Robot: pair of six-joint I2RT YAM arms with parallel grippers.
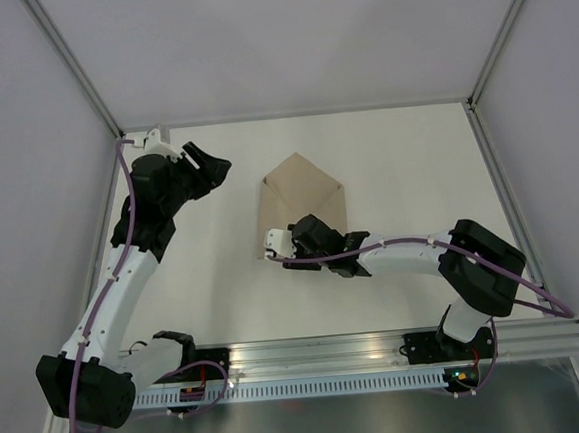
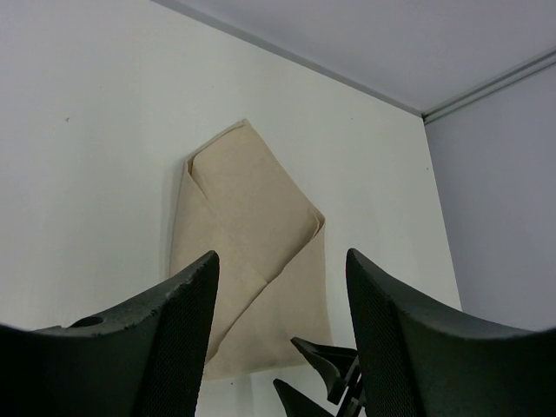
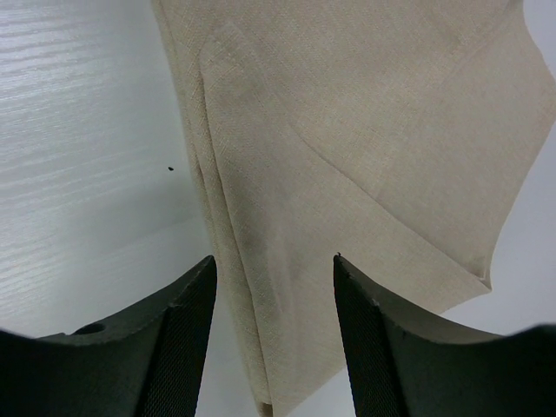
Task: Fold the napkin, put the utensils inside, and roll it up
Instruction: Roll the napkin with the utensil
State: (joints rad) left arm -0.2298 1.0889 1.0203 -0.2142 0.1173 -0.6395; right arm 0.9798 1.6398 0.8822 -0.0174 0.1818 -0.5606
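Observation:
The beige napkin [image 1: 303, 190] lies flat mid-table, its sides folded inward like an envelope with a point at the far end. It also shows in the left wrist view [image 2: 252, 252] and the right wrist view [image 3: 347, 174]. My right gripper [image 1: 306, 230] is open and empty, hovering over the napkin's near edge, its jaws astride the near folded edge. Its fingers [image 2: 323, 358] show in the left wrist view. My left gripper [image 1: 216, 172] is open and empty, off to the napkin's left and facing it [image 2: 282, 261]. No utensil is in view.
An aluminium rail [image 1: 380, 350] runs along the near table edge by the arm bases. Grey walls and frame posts [image 1: 77, 68] close in the white table [image 1: 416, 166] at the back and sides.

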